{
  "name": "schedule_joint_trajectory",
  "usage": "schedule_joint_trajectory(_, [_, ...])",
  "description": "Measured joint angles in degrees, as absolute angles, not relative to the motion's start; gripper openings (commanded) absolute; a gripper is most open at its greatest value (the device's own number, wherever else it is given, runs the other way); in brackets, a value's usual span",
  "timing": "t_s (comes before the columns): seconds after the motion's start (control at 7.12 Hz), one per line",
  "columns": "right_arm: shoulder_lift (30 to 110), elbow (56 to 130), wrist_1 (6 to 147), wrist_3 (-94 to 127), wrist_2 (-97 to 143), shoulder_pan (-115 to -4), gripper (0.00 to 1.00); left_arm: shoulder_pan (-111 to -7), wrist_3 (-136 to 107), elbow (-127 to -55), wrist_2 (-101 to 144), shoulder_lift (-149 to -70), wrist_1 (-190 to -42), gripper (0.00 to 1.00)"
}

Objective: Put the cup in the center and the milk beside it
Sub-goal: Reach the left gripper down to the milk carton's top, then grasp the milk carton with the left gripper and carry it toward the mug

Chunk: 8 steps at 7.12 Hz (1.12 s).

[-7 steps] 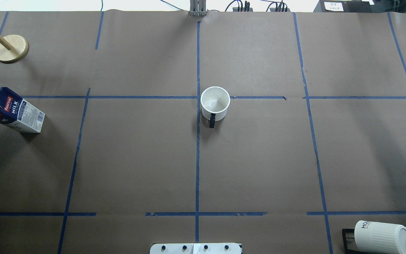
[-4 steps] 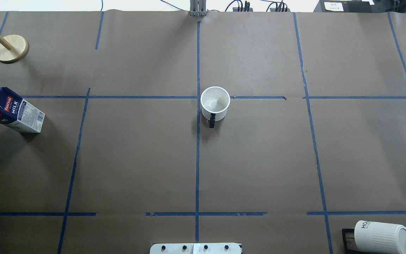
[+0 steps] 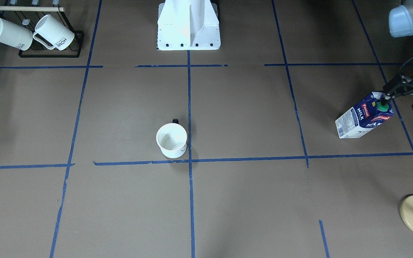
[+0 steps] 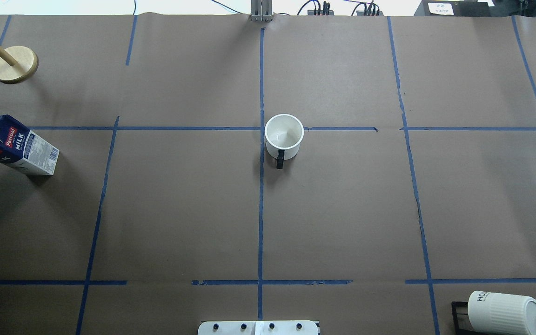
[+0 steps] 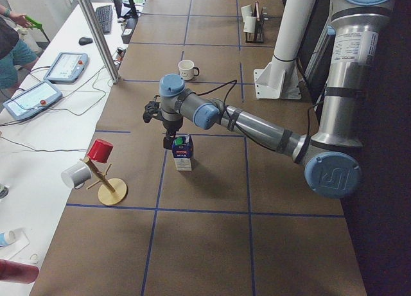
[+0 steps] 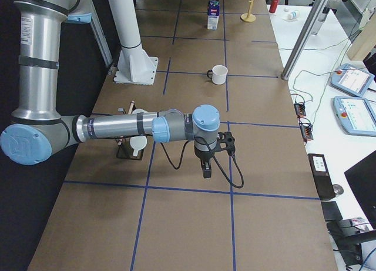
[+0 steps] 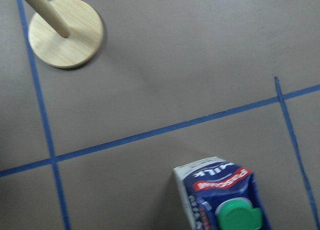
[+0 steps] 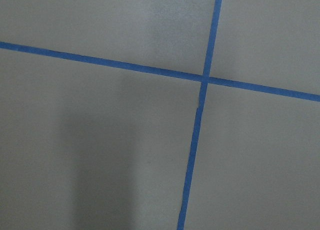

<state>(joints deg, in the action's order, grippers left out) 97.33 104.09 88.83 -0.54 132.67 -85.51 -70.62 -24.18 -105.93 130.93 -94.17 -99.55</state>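
Note:
The cup is a smooth white mug with a black handle. It stands upright just right of the center tape crossing and also shows in the front view. The milk stands upright at the far left, blue and white with a green cap. My left gripper hovers at the carton's top with its jaws apart, one fingertip over the cap. The left wrist view shows the milk below. My right gripper shows only in the right side view, over bare table; its jaws are open.
A round wooden stand with a peg sits beyond the milk at the far left. A black rack with two ribbed HOME mugs stands at the near right corner. The robot's white base is at the near edge.
A black fingertip of my left gripper has come into the overhead view at the left edge, above the milk. The dark bit at the right edge is gone. Cup and milk have not moved.

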Motion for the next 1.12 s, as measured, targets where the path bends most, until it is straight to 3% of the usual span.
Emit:
schedule_joint_trajectory(0.42, [97.38, 104.0, 88.86, -0.53, 132.79, -85.52, 1.0, -67.17, -26.13, -104.61, 130.25, -92.59, -100.66, 1.0])
schedule_joint_trajectory(0.56, [97.38, 103.99, 88.86, -0.53, 132.8, -85.52, 1.0, -66.32, -26.22, -104.16, 130.25, -92.39, -100.73, 0.94])
schedule_joint_trajectory(0.7, [97.38, 103.98, 88.86, -0.53, 132.8, -85.52, 1.0, -65.6, -26.26, -103.72, 130.25, -92.35, -100.78, 0.64])
schedule_joint_trajectory(0.84, [97.41, 103.98, 88.86, -0.53, 132.8, -85.52, 1.0, -65.13, -26.32, -103.48, 130.25, -92.45, -100.75, 0.51])
schedule_joint_trajectory(1.12, [97.55, 103.98, 88.84, -0.53, 132.83, -85.52, 1.0, -64.93, -26.52, -103.66, 130.27, -93.23, -100.41, 0.48])
